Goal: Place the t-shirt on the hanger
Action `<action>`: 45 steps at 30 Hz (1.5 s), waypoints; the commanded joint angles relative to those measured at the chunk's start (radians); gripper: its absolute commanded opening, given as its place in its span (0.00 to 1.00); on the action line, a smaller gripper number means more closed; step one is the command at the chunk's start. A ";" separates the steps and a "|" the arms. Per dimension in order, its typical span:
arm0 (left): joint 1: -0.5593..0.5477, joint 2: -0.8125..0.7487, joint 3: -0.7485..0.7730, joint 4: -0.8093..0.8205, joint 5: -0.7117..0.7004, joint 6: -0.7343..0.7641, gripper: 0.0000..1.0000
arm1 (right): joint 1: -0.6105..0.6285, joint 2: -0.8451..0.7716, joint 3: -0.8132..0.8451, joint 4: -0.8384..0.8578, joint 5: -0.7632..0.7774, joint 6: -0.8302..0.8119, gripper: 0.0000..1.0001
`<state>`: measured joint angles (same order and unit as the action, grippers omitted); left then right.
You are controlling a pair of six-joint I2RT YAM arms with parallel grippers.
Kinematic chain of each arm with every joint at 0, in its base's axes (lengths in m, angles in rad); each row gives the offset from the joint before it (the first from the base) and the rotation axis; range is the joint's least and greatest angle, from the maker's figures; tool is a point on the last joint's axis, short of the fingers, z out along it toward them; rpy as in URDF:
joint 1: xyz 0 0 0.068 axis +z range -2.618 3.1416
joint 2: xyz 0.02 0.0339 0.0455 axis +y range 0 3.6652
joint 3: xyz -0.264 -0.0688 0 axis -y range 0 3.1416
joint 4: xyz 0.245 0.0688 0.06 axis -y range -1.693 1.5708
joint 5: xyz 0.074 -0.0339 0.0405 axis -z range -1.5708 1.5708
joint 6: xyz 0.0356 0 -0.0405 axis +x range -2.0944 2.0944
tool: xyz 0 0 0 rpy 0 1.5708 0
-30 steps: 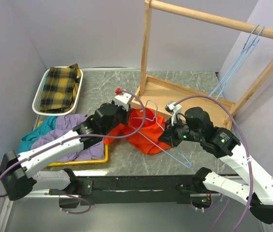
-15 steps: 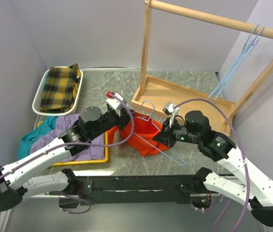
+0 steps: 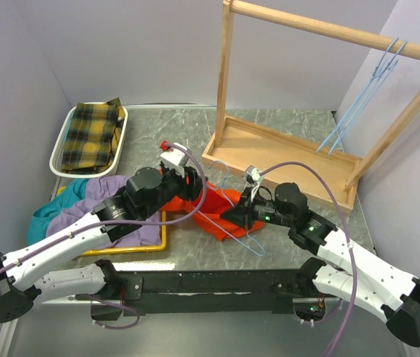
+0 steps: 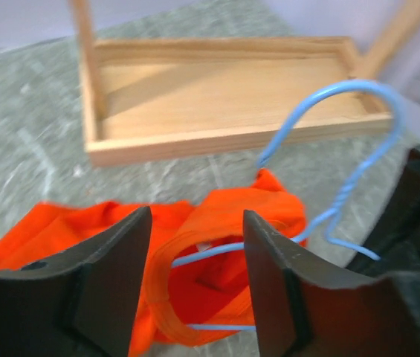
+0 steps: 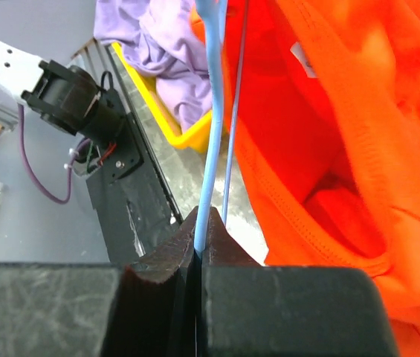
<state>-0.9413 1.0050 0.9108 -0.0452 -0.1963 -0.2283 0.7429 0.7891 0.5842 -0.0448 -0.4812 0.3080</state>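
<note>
Pinching hanger (image 5: 211, 111) wire tight: right gripper (image 5: 197, 249). Part open, holding nothing: left gripper (image 4: 196, 223). Orange t-shirt (image 4: 239, 208) on table (image 3: 269, 126) between arms, neck hole straight ahead of left gripper, hanger hook poking out.

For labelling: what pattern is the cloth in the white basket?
Yellow-and-black plaid; the cloth shows best in the top view.
</note>
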 commanded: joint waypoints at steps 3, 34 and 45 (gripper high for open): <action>-0.005 -0.068 0.016 -0.110 -0.146 -0.111 0.62 | 0.009 0.080 0.008 0.282 -0.031 0.039 0.00; -0.152 0.089 0.068 0.033 -0.342 -0.200 0.61 | 0.093 0.272 0.098 0.273 0.047 -0.001 0.00; -0.157 0.119 0.028 0.088 -0.465 -0.149 0.01 | 0.104 0.274 0.147 0.183 0.130 0.012 0.02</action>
<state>-1.0882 1.1217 0.9352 -0.0341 -0.5819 -0.3813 0.8330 1.0763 0.6567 0.1421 -0.4015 0.3218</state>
